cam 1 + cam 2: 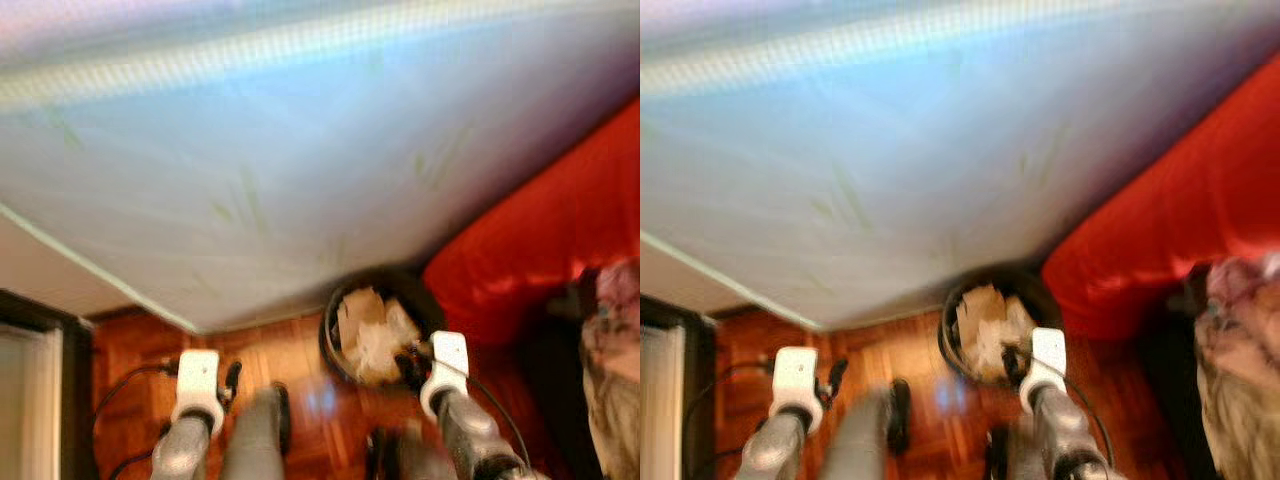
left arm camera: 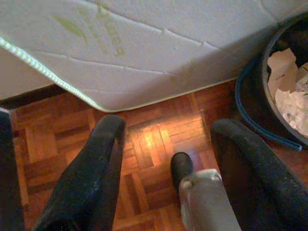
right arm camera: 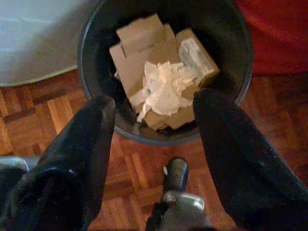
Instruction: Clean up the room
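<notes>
A black round waste bin (image 3: 86, 57) stands on the parquet between the mattress corner and a red couch. It holds flattened cardboard (image 3: 139, 36) with crumpled white paper (image 3: 163, 86) on top. My right gripper (image 3: 154, 115) hangs open just above the bin's near rim, nothing between its fingers; in the head view it sits at the bin's near right edge (image 1: 412, 362). My left gripper (image 2: 166, 144) is open and empty over bare parquet, left of the bin (image 2: 269, 96) and near the mattress corner.
A large white mattress (image 1: 300, 170) with a green-piped edge fills the space ahead. The red couch (image 1: 540, 240) is at the right, with a pale bundle (image 1: 610, 390) on it. Dark furniture (image 1: 40, 400) stands at the left; a black cable (image 1: 130, 375) runs from my left gripper.
</notes>
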`<state>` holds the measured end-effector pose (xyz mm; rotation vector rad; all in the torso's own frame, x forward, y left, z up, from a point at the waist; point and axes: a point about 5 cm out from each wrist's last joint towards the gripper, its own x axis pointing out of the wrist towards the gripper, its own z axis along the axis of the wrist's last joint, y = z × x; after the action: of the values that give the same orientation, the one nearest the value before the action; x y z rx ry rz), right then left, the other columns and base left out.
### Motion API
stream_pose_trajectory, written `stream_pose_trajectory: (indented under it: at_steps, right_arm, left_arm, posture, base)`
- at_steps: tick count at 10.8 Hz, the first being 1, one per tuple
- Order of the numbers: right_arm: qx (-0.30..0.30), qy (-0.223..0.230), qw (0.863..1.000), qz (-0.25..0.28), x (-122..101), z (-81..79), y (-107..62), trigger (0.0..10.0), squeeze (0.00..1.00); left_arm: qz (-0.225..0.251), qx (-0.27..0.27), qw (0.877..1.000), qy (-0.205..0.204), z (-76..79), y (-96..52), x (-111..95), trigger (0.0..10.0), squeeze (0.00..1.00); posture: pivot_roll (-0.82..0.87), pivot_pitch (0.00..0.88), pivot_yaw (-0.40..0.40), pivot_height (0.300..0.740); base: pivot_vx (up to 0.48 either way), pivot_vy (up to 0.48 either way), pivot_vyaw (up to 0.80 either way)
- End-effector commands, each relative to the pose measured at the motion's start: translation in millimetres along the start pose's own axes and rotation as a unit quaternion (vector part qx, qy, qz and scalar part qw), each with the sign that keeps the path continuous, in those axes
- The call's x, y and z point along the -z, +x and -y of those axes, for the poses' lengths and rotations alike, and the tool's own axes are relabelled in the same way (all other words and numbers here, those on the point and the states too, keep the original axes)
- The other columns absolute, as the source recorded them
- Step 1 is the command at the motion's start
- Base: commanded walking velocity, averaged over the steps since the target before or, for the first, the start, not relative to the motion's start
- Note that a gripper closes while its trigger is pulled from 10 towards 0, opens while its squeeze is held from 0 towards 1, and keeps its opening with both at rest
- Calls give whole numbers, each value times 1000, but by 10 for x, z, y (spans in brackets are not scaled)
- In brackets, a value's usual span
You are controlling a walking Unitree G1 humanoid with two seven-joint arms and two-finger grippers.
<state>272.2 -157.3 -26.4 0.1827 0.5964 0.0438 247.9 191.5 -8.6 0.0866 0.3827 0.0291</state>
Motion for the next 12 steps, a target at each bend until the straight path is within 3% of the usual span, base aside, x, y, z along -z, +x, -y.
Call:
stream_pose_trajectory:
  at_steps: [1,4,5,6,8,10,12]
  right_arm:
    - [18,15,999,-30,190,76,-64,10000,0]
    - [35,8,998,-44,278,175,-113,10000,0]
    - [66,17,997,-40,279,309,-147,10000,0]
    - [116,37,992,-32,274,549,-218,10000,0]
    - [122,34,991,-36,293,589,-238,10000,0]
    - [136,46,988,-56,429,644,-306,10000,0]
    - [170,54,980,-90,694,805,-491,10000,0]
  left_arm:
    - [-60,2,998,5,-32,-75,269,10000,0]
    - [-118,-3,993,-5,-38,-60,429,10000,0]
    - [-132,-7,991,-10,-49,-67,474,10000,0]
    - [-150,-2,989,-10,-8,-64,518,10000,0]
    - [-160,1,987,-14,41,-54,532,10000,0]
    - [-182,4,983,-12,83,-98,614,10000,0]
    - [-191,-3,982,-14,74,-147,680,10000,0]
  posture:
    - [179,188,-24,740]
    - [131,113,-23,740]
    - [93,76,-20,740]
    - [62,44,-23,740]
    - [32,17,-22,740]
    - [0,0,-9,740]
    - [-11,0,-13,740]
  base:
    - [0,0,0]
    - [0,0,0]
    - [0,0,0]
    - [0,0,0]
    - [0,0,0]
    - [0,0,0]
    - [0,0,0]
